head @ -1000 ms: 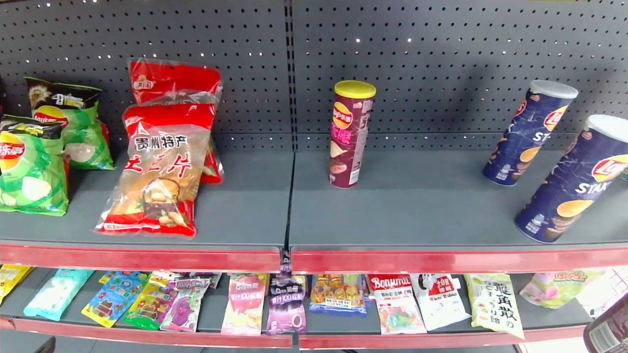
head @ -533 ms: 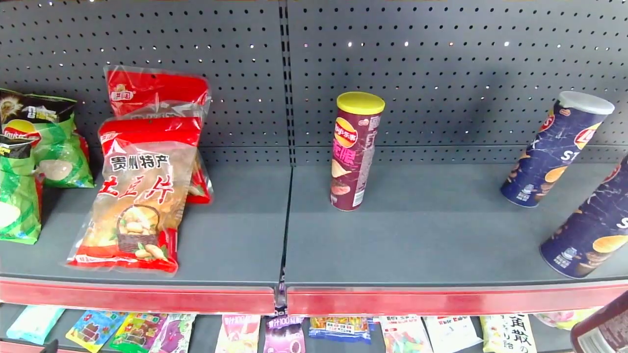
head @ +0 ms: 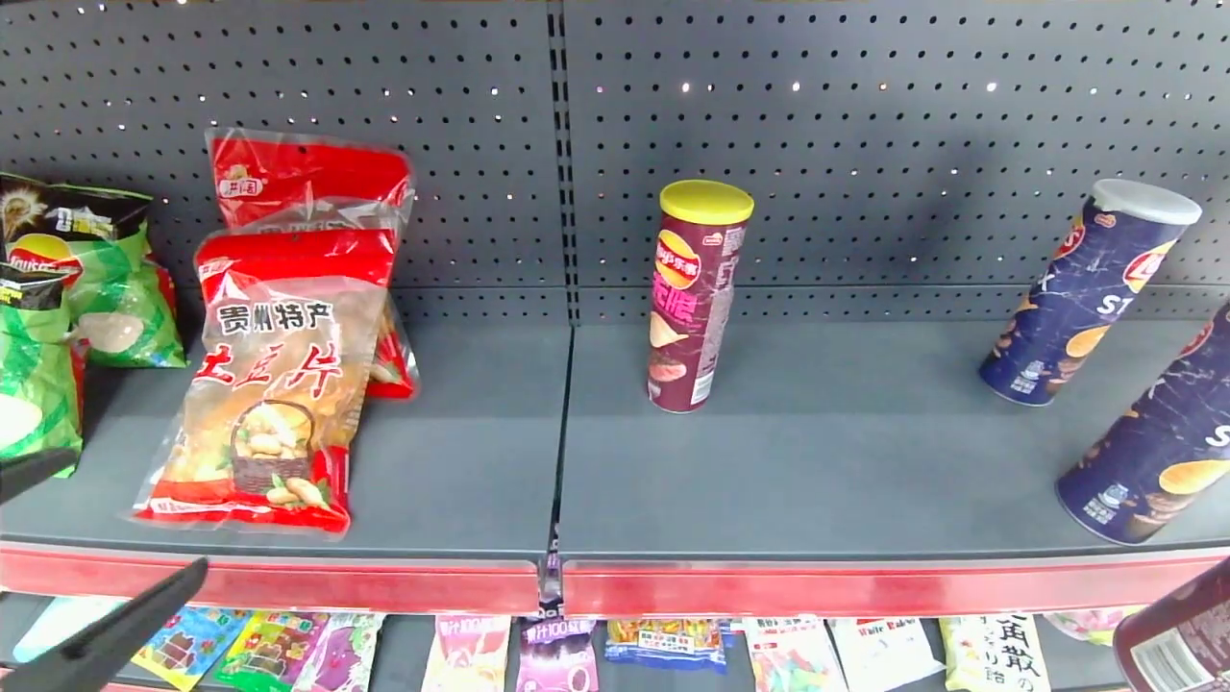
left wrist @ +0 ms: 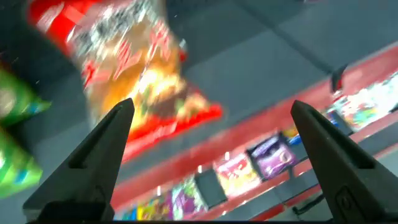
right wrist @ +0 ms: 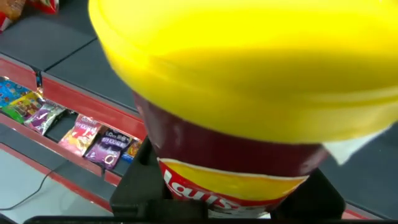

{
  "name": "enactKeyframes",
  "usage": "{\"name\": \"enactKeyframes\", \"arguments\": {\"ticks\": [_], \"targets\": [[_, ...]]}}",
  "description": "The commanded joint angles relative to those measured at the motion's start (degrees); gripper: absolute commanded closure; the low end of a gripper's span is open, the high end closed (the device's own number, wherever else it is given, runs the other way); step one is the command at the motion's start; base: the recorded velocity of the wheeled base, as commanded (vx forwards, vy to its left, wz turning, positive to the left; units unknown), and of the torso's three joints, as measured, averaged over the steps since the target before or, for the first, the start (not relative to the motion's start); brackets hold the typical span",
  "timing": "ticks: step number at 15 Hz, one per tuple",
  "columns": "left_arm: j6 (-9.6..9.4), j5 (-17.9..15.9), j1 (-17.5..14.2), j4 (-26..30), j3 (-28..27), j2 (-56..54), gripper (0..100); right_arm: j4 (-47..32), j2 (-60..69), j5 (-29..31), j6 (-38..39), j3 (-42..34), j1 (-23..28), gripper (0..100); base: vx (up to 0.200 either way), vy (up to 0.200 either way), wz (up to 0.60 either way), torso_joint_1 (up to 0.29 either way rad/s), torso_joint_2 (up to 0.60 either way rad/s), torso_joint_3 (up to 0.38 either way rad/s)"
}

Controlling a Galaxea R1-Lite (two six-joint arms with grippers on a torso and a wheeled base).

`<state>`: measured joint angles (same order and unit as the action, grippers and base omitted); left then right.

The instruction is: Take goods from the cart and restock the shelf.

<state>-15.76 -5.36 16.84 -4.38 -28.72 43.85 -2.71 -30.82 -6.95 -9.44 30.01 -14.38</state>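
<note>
In the right wrist view my right gripper (right wrist: 230, 199) is shut on a maroon chip can with a yellow lid (right wrist: 249, 74). The same can (head: 1177, 634) pokes in at the head view's lower right corner, below the upper shelf's red lip (head: 865, 588). A matching maroon can (head: 694, 293) stands upright mid-shelf. My left gripper (head: 58, 557) is open at the lower left, in front of the shelf edge and below the red bag of potato slices (head: 274, 384). Its fingers (left wrist: 93, 162) frame that bag (left wrist: 134, 68) with nothing between them.
Two dark blue chip cans (head: 1086, 288) (head: 1153, 442) stand at the shelf's right end. Green chip bags (head: 86, 279) sit at the far left. Candy packets (head: 557, 654) line the lower shelf. Bare shelf board (head: 846, 452) lies around the maroon can.
The head view shifted a second ago, then settled. My open left gripper has risen into the head view at the lower left. The held can stays at the lower right corner.
</note>
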Motion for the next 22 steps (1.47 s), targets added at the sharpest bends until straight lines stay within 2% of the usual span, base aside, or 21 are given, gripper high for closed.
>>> {"name": "enactKeyframes", "arguments": {"ticks": [1,2,3,4,7,9,10,11,14,16,19,22], "targets": [[1.08,-11.2,0.6,-9.0,-11.5,23.7,0,-0.2,-1.1,0.0,-0.1,0.0,0.0,100,0.0,0.0,0.0,0.0,0.0,0.0],[0.91,-16.6,0.7,-9.5,-15.4,28.8,0,-0.5,-0.8,-0.2,0.0,-0.2,-0.1,100,0.0,0.0,0.0,0.0,0.0,0.0],[0.73,-18.9,0.7,-9.6,-17.9,31.5,0,-0.5,-0.7,-0.3,0.2,-0.4,-0.1,100,0.0,0.0,0.0,0.0,0.0,0.0],[0.21,-21.8,0.7,-9.7,-26.2,39.6,0,-0.5,-0.7,-0.3,1.6,-0.2,-0.2,100,0.0,0.0,0.0,0.0,0.0,0.0],[-0.59,-25.9,1.1,-9.7,-37.5,49.6,0,-0.2,-0.7,-0.1,1.9,0.4,-0.1,100,0.0,0.0,0.0,0.0,0.0,0.0],[-0.5,-26.5,2.8,-9.7,-40.3,52.4,0,-0.2,-0.5,0.1,1.9,0.3,0.0,100,0.0,0.0,0.0,0.0,0.0,0.0],[-0.5,-29.2,3.9,-9.7,-41.9,54.6,0,-0.4,-0.2,0.2,2.0,0.3,0.0,100,0.0,0.0,0.0,0.0,0.0,0.0],[-0.59,-30.5,4.3,-9.7,-42.8,56.4,0,-0.5,-0.2,0.2,2.0,0.2,0.1,100,0.0,0.0,0.0,0.0,0.0,0.0],[-0.59,-31.6,5.8,-10.6,-47.0,61.0,0,-0.5,-0.3,0.3,2.0,0.3,0.1,100,0.0,0.0,0.0,0.0,0.0,0.0],[-0.67,-34.2,6.2,-11.4,-50.2,64.0,0,-0.5,-0.3,0.3,2.0,0.2,0.1,100,0.0,0.0,0.0,0.0,0.0,0.0],[-0.59,-35.9,7.7,-11.4,-55.0,67.7,0,-0.5,-0.4,0.3,2.0,0.2,0.1,100,0.0,0.0,0.0,0.0,0.0,0.0],[-0.5,-37.4,8.8,-11.3,-56.5,69.3,0,-0.5,-0.5,0.3,2.0,0.2,0.1,100,0.0,0.0,0.0,0.0,0.0,0.0]]}}
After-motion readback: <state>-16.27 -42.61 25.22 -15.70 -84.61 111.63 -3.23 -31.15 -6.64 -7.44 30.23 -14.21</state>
